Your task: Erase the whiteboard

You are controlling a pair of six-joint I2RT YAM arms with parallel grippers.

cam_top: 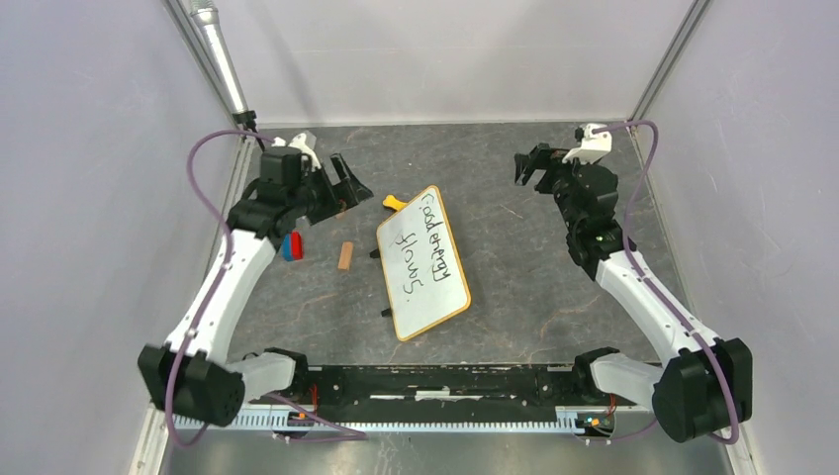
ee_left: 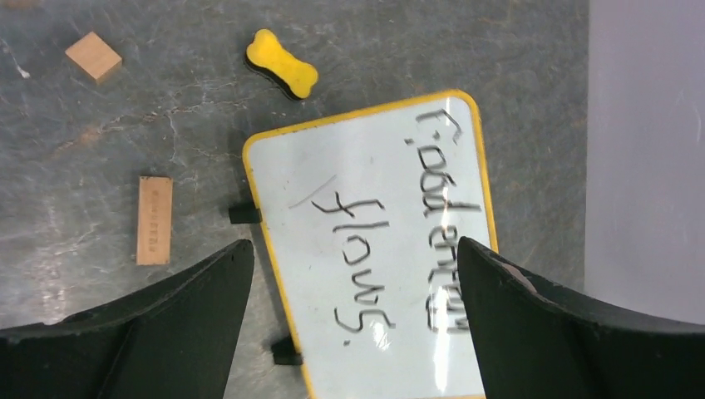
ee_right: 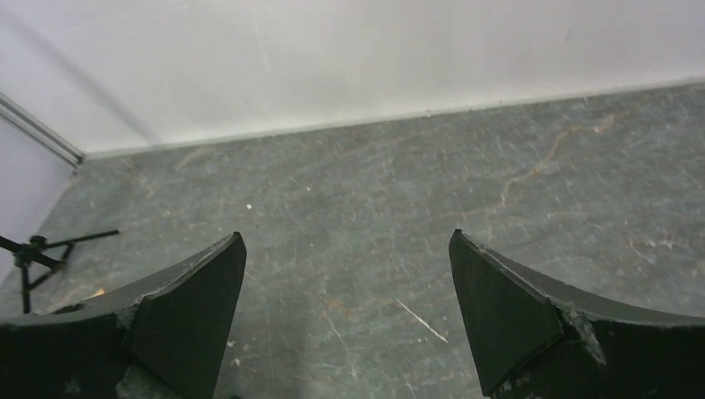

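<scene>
Top external view, whiteboard (cam_top: 425, 262) (black handwriting on it) lying flat, left gripper (cam_top: 354, 183) spread, right gripper (cam_top: 525, 168) spread

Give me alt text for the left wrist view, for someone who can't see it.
A whiteboard with black handwriting and a yellow frame lies on a grey table, seen between the open left end effector's black fingers. Near it lie a yellow bone-shaped piece and two small wooden blocks.
</scene>
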